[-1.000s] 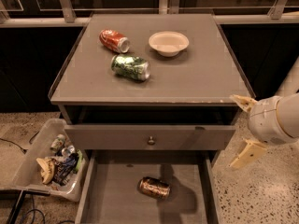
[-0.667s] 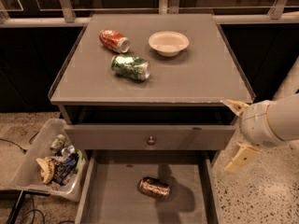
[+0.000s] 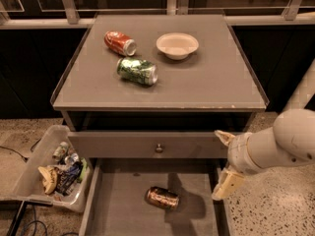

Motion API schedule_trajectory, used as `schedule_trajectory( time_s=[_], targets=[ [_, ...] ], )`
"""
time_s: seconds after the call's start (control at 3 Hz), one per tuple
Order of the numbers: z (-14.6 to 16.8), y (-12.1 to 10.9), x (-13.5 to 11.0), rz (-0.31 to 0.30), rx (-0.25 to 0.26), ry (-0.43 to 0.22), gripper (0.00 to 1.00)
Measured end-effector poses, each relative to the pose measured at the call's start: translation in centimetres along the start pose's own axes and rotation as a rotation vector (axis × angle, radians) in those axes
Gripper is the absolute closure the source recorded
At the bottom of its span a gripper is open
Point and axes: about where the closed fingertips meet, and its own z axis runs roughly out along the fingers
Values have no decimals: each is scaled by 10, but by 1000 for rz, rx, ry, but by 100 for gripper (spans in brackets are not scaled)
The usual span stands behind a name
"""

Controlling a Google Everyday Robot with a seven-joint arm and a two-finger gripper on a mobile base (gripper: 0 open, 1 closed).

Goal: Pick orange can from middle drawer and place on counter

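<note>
**Orange can lies in the open drawer, open gripper at the right edge**

The small coppery orange-brown soda can (image 3: pixel 162 197) lies on its side on the flat floor of the wide shallow grey middle drawer (image 3: pixel 118 215), which is pulled out toward the camera. The can sits roughly midway between the drawer's side walls and touches neither of them.

The robot's cream-coloured two-finger gripper (image 3: pixel 217 164) hangs over the drawer's right edge, to the right of the can and clear of it. Its two fingers are spread wide apart, one above the other, with nothing between them. The upper finger is level with the closed grey drawer front with a small round knob (image 3: pixel 123 145). The thick white arm (image 3: pixel 280 141) reaches in from the right.

Above, the large flat grey counter (image 3: pixel 211 82) carries three things. A red soda can (image 3: pixel 120 43) lies on its side toward the back left. A green-and-white soda can (image 3: pixel 137 71) lies just in front of it. A shallow white bowl (image 3: pixel 177 45) stands upright to the right of the red can.

On the speckled floor to the left of the cabinet, a clear plastic bin (image 3: pixel 29 171) holds mixed clutter.
</note>
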Motion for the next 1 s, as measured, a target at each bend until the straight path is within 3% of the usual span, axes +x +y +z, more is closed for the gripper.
schedule_trajectory(
  time_s=[0.67, 1.0],
  targets=[
    [84, 35, 35, 18, -3, -41, 0],
    [129, 59, 52, 17, -40, -74, 0]
  ],
)
